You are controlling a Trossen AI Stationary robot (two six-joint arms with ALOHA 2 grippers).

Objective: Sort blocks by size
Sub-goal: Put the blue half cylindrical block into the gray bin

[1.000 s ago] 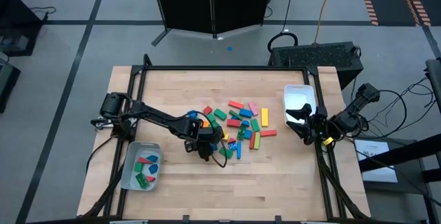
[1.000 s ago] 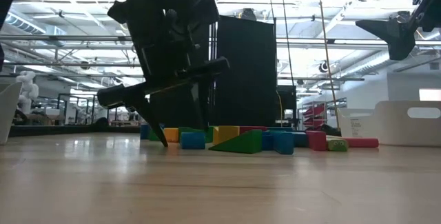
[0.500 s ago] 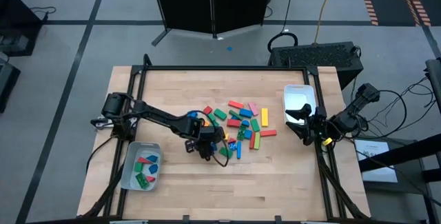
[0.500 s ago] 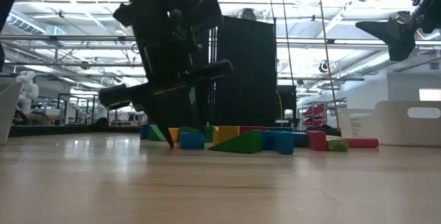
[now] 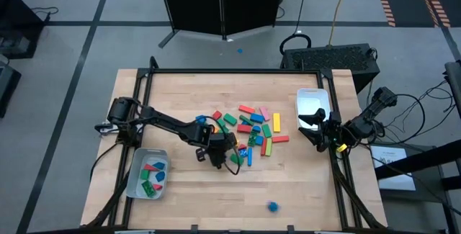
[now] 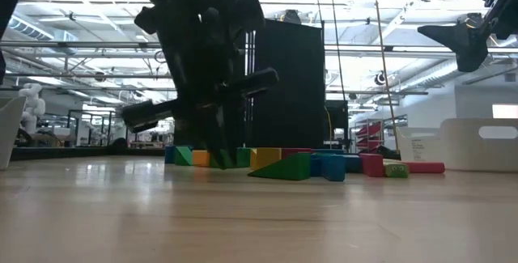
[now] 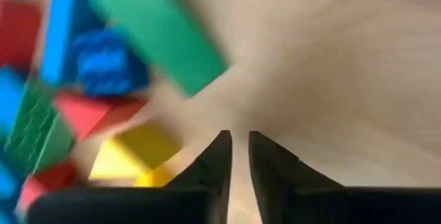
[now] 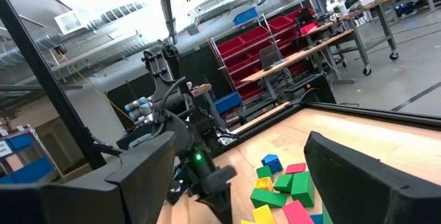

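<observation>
The blocks (image 5: 252, 129) lie in a loose heap of many colours on the middle of the wooden table. My left gripper (image 5: 222, 159) stands low at the heap's near left side. Its fingers (image 7: 239, 138) are almost together, with bare wood and no block between them. A green bar (image 7: 160, 34), a blue block (image 7: 107, 62) and a yellow block (image 7: 138, 151) lie just beyond its tips. One small blue block (image 5: 272, 206) lies alone near the table's near edge. My right gripper (image 5: 317, 129) waits open above the table's right edge.
A pale tray (image 5: 148, 174) holding several red, green and blue blocks stands at the near left. A second pale tray (image 5: 313, 104) stands at the far right beside my right arm. Bare wood lies between the heap and the near edge.
My left gripper has shut beside the heap, low over the table. The small blue cube that stood at its fingers is gone from there. A blue block now lies alone near the table's near edge, where none lay before.
</observation>
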